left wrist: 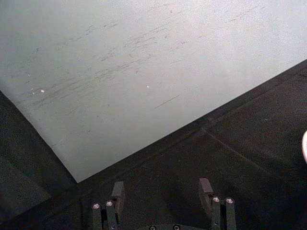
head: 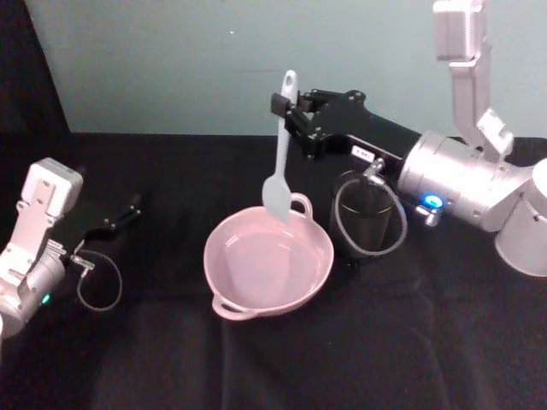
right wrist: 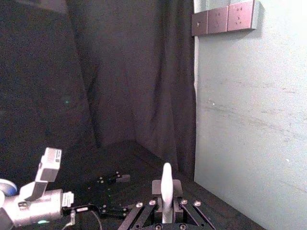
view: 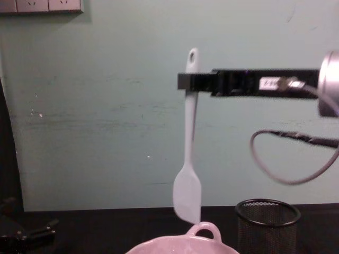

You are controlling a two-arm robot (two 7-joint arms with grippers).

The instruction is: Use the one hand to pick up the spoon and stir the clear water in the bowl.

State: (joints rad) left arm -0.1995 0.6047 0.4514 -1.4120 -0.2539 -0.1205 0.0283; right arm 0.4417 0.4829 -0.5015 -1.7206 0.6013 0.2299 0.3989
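Right gripper (head: 286, 115) clamps the white spoon (head: 279, 175) by its handle, scoop hanging over the pink bowl (head: 208, 259) at its far rim. Left gripper (head: 132, 205) sits left, fingers apart.

the right arm reaches in from the right side, its silver wrist (head: 449, 181) with a lit blue ring held well above the worktop (head: 385, 342). its black right gripper (head: 289, 113) stretches out level toward the left, jaws closed on the upper handle of the spoon (head: 279, 175), which hangs straight down from them. the left arm sits low at the left edge, its left gripper (head: 128, 209) close to the worktop and pointing inward, jaws spread apart.
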